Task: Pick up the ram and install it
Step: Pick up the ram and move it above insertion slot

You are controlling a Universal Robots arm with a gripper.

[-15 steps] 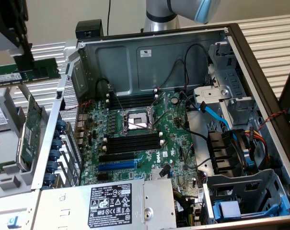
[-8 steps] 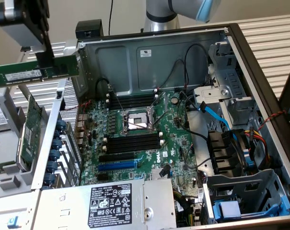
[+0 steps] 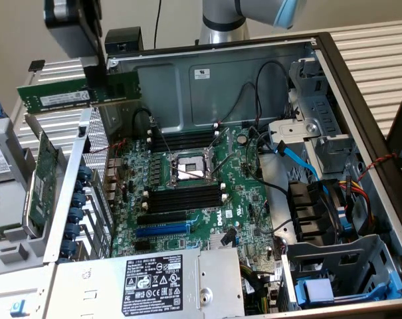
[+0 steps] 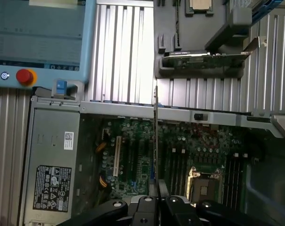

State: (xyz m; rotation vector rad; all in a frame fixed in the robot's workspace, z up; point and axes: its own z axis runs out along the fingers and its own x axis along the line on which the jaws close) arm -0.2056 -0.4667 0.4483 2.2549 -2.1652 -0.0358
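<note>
Ram (image 3: pixel 54 98) clamped in hand (image 3: pixel 96 85): broadside from exterior view, edge-on from wrist.

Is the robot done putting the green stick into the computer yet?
Not yet. Done: the ram is picked up. In hand: the pincer is shut on it and holds it up in the air, toward the exterior view's left. Left: the black slots beside the socket look empty, so the ram is not in one.
</note>
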